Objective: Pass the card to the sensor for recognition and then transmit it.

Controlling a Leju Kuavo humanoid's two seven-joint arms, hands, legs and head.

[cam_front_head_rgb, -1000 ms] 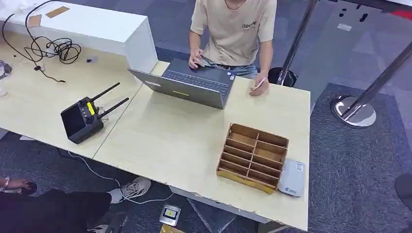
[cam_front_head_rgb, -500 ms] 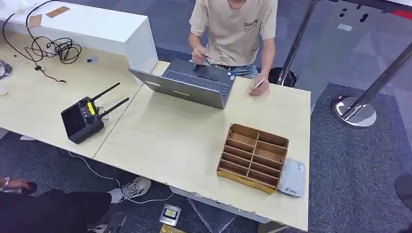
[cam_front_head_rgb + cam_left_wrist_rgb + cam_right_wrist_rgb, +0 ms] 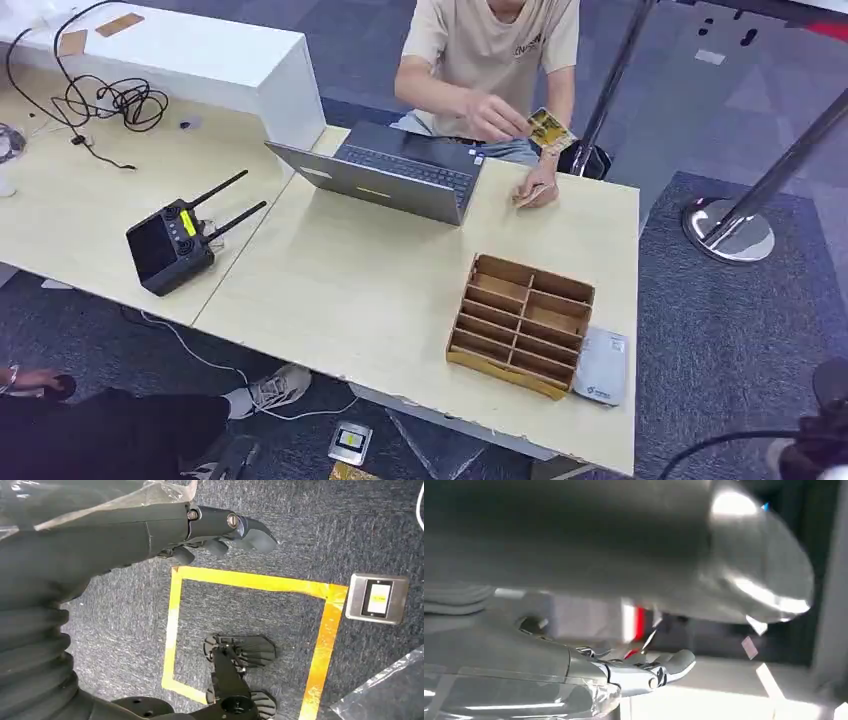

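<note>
While the left hand [image 3: 220,530] hangs over the carpet with fingers extended, holding nothing, the right hand [image 3: 649,672] is high and blurred; I cannot tell its state. Across the tabletop [image 3: 350,280], the person's hand [image 3: 495,118] holds the card [image 3: 549,128] above the laptop [image 3: 400,180]. The card looks thin, stiff, light and slick: pinch one free edge. The sensor [image 3: 601,367] lies beside the wooden organiser [image 3: 520,322].

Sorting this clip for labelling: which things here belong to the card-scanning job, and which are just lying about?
Job:
card, held up by the person's hand
white sensor beside the wooden organizer
left hand
right hand

Lying about:
wooden organizer
laptop
remote controller
cables
white box
</note>
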